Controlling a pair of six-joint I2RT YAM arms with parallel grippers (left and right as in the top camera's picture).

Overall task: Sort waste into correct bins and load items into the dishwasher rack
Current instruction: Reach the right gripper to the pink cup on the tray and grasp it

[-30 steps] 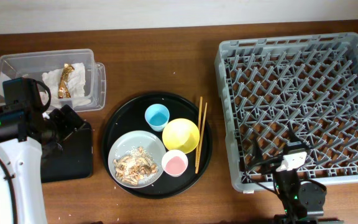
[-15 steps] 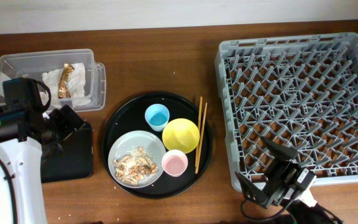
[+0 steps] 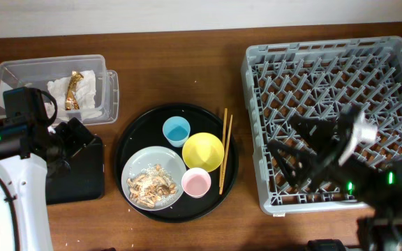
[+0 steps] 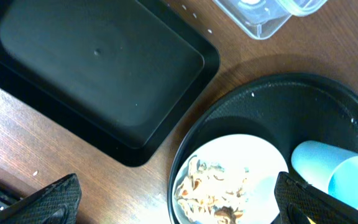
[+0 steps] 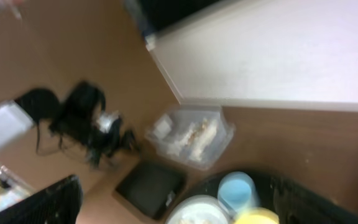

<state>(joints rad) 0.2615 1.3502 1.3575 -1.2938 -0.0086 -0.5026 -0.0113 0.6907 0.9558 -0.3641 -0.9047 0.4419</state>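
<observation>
The grey plate [image 3: 139,172] with food scraps [image 3: 151,186], blue cup [image 3: 176,130], yellow bowl [image 3: 202,151] and pink cup [image 3: 196,183] sit on the round black tray [image 3: 128,139]. The chopsticks [image 3: 224,150] lie along its right edge. The napkin [image 3: 56,88] and gold wrapper [image 3: 74,89] lie in the clear box [image 3: 19,70]. My left gripper [image 3: 81,139] is open and empty over the shallow black tray [image 3: 82,185]. Its wrist view shows that tray [image 4: 98,68], the scraps [image 4: 213,186] and the blue cup [image 4: 328,174]. My right gripper [image 3: 300,150] is open and empty, raised over the front left of the dishwasher rack [image 3: 326,63].
The right wrist view is blurred. It looks left across the table at the clear box [image 5: 191,137], shallow black tray [image 5: 151,186] and blue cup [image 5: 236,190]. A wall and dark cables [image 5: 82,121] lie beyond. The rack fills the right half of the table.
My right arm has risen from the table's front edge and swung up over the rack's front left part. The left arm and all objects have not moved.
</observation>
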